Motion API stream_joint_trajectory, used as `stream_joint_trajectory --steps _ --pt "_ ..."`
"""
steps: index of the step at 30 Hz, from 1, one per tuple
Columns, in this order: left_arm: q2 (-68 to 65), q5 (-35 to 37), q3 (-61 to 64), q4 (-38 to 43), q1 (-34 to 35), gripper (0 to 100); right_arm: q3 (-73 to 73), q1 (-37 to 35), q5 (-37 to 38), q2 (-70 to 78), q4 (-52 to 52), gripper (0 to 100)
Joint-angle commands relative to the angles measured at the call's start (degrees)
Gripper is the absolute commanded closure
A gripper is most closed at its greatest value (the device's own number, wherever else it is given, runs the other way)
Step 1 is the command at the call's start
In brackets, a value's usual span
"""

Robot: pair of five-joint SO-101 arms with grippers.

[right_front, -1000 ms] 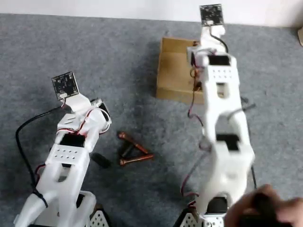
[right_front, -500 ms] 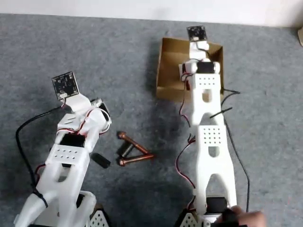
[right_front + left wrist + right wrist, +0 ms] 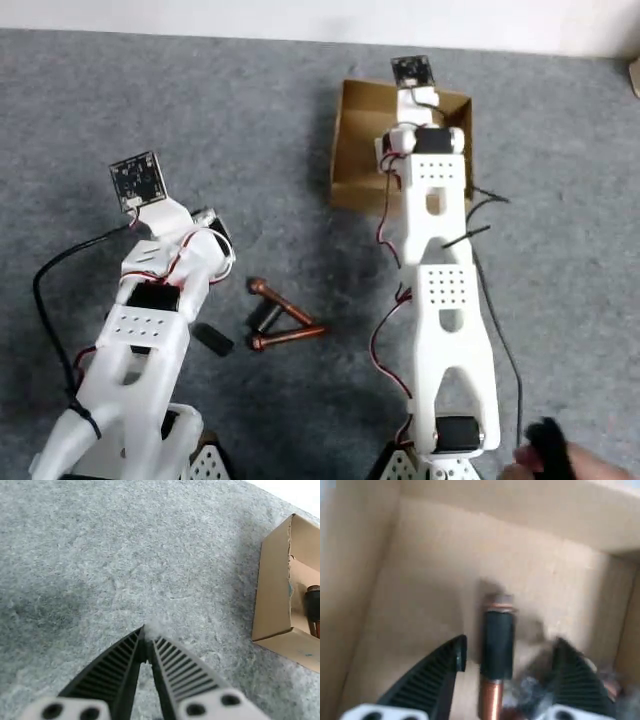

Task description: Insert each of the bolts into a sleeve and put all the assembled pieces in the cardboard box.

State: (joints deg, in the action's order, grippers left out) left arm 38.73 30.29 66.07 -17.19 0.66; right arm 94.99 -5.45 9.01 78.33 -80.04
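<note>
The right claw [image 3: 510, 649] is held open inside the cardboard box [image 3: 356, 150]. An assembled piece [image 3: 498, 645], a copper bolt in a black sleeve, is seen lying on the box floor between the claw's fingers. The left claw [image 3: 147, 639] is closed on nothing over the grey desk [image 3: 250, 120]. Two bolts [image 3: 288, 336] and black sleeves [image 3: 264, 318] are seen lying beside the left arm.

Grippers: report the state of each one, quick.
Left gripper: jaws shut, holding nothing.
Right gripper: jaws open inside the cardboard box, over a sleeved bolt, not gripping it.
</note>
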Motion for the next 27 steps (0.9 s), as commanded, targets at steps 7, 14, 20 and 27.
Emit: stream_joint_trajectory --steps 7,14,20,27 --pt "0.13 0.09 -2.15 1.23 -1.01 99 6.37 0.84 0.26 -20.09 -7.6 70.0" --pt "0.13 0.09 -2.15 1.32 -1.01 99 6.37 -1.45 0.26 -32.57 -19.82 70.0" --pt "0.13 0.09 -2.15 1.32 -1.1 99 6.29 -1.98 -2.37 -42.59 -21.14 70.0" --pt "0.13 -1.76 -2.07 1.14 -1.1 99 5.85 0.22 -6.68 -57.89 -21.23 70.0"
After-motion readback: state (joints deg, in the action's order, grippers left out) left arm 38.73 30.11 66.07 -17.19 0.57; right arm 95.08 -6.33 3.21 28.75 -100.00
